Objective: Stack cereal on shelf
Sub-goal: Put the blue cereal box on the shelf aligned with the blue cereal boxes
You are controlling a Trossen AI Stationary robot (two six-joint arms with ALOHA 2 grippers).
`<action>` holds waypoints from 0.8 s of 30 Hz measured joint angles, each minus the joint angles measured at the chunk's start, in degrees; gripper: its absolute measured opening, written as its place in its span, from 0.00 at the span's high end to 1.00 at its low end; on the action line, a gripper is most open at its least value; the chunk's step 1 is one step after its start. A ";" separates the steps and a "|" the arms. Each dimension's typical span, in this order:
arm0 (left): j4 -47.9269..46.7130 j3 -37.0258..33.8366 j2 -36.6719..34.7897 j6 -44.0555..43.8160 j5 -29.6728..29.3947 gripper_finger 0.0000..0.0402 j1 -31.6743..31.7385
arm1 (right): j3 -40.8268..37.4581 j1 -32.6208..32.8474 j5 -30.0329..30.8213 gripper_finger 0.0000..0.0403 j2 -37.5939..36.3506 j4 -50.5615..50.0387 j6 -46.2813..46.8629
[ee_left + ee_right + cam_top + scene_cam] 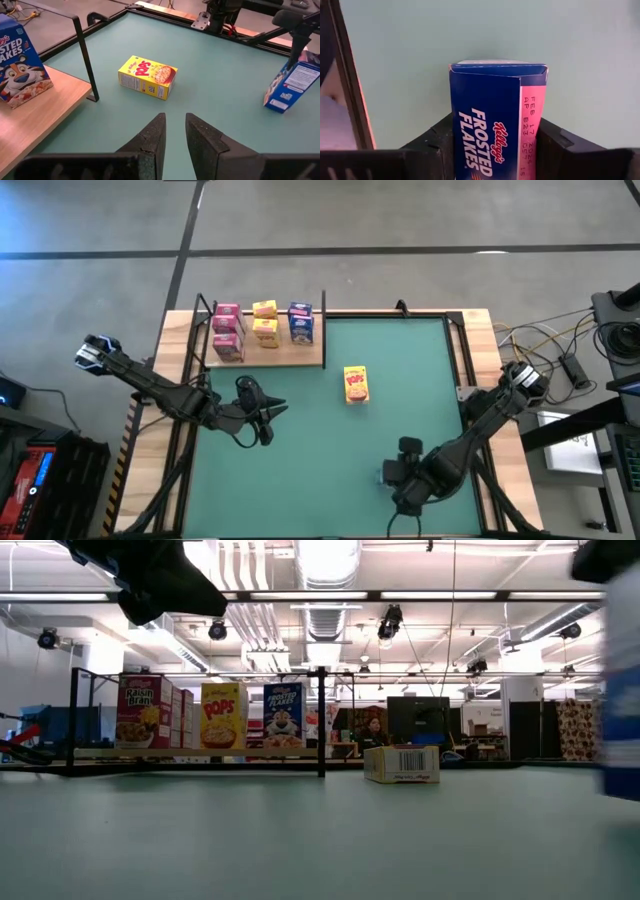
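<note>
The light-wood shelf (300, 356) sits at the mat's far left corner. Pink (227, 330), yellow (265, 322) and blue (301, 323) cereal boxes stand upright on it. A yellow Pops box (355, 384) (147, 76) lies flat on the green mat, to the right of the shelf. My left gripper (268, 418) (175, 132) hovers near the shelf's near edge, narrowly open and empty, pointing at the Pops box. My right gripper (393, 473) (495, 145) is over the mat's near right part, shut on a blue Frosted Flakes box (291, 82). My right gripper pinches the blue Frosted Flakes box between its two fingers (435, 142), one on each of two opposite sides. It comes from above at the box's upper end (301, 59). The box hangs tilted below the fingers; I cannot tell whether its lower edge (279, 106) touches the mat.
Thin black posts (85, 55) stand at the shelf's corners, one between the shelf and the Pops box. A black frame (462, 360) borders the mat. Open green mat (330, 460) lies between the two grippers. Cables and gear lie off the table's right side.
</note>
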 joint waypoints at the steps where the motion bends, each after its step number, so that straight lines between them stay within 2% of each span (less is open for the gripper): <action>1: -0.03 0.00 0.00 0.00 0.04 0.86 -0.01 | 0.00 -0.74 0.91 0.58 0.00 0.86 -1.32; 9: -0.93 0.00 -0.31 0.39 1.72 0.86 -0.01 | 0.00 -9.99 8.59 0.56 0.00 10.28 -15.72; 15: -3.12 -0.02 -0.74 0.24 3.64 0.86 -0.08 | 0.07 -18.95 6.11 0.56 0.00 20.38 -30.26; 24: -3.23 -0.02 -1.48 -0.12 6.48 0.86 -0.23 | 0.91 -32.12 0.56 0.56 0.02 25.60 -37.34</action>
